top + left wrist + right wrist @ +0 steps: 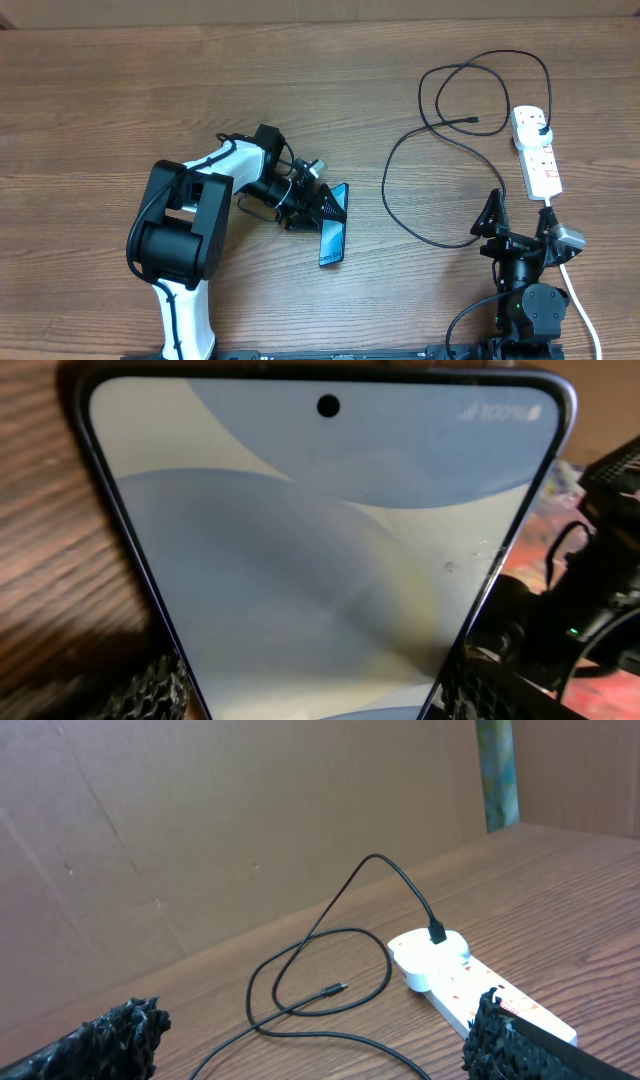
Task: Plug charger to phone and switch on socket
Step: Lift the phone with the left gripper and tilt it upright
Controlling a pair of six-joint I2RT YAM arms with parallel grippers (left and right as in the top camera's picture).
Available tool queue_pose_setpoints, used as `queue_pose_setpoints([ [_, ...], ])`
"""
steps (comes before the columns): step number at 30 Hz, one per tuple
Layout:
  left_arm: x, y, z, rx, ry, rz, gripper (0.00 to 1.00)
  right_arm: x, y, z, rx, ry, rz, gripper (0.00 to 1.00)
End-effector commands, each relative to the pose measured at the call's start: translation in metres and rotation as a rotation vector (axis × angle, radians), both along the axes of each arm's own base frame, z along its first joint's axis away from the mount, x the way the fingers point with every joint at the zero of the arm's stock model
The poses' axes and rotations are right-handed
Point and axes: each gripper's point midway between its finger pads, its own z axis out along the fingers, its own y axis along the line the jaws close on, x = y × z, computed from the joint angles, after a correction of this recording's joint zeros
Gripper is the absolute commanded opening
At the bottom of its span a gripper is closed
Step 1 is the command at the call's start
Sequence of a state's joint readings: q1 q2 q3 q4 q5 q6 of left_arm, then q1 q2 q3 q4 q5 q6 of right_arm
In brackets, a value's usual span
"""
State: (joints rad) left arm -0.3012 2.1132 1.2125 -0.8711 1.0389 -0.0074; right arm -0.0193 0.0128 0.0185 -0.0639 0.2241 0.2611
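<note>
Far left of the socket (537,150), our left claw (331,207) squeezes the phone (332,245). We should hold it level so our wide-open right claw (520,225), near the socket, can bring the charger (470,122) tip.

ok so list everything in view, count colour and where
phone: one, light-blue screen, table centre
charger: one, black cable, looped on the table's right half, plug in the socket, connector tip lying free
socket: one, white with red switches, right side
table: one, brown wood
cardboard wall: one, brown, behind the table
left gripper: one, black, straddling the phone's middle, grip unclear
right gripper: one, black, open, near the socket's cord end
</note>
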Motion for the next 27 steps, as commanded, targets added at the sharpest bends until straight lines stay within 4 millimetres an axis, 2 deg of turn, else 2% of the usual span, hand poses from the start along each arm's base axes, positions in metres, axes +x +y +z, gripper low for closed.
queue_pose_setpoints([
  [1,-0.014,-0.005,-0.007,-0.048,0.058,-0.013,0.72,0.000,-0.001,-0.002,-0.004,-0.003,-0.003,1.00],
  [8,-0.012,-0.016,0.016,-0.184,0.112,0.025,0.68,0.000,-0.001,-0.002,-0.004,-0.003,-0.003,1.00],
  [17,-0.012,-0.018,0.022,-0.224,0.104,0.025,0.67,0.000,-0.001,-0.002,-0.004,-0.003,-0.003,1.00],
  [21,-0.007,-0.025,0.045,-0.371,0.114,0.053,0.66,0.000,-0.001,-0.002,-0.004,-0.003,-0.003,1.00],
  [27,-0.002,-0.028,0.064,-0.476,0.147,0.086,0.63,0.000,-0.001,-0.002,-0.004,-0.003,-0.003,1.00],
])
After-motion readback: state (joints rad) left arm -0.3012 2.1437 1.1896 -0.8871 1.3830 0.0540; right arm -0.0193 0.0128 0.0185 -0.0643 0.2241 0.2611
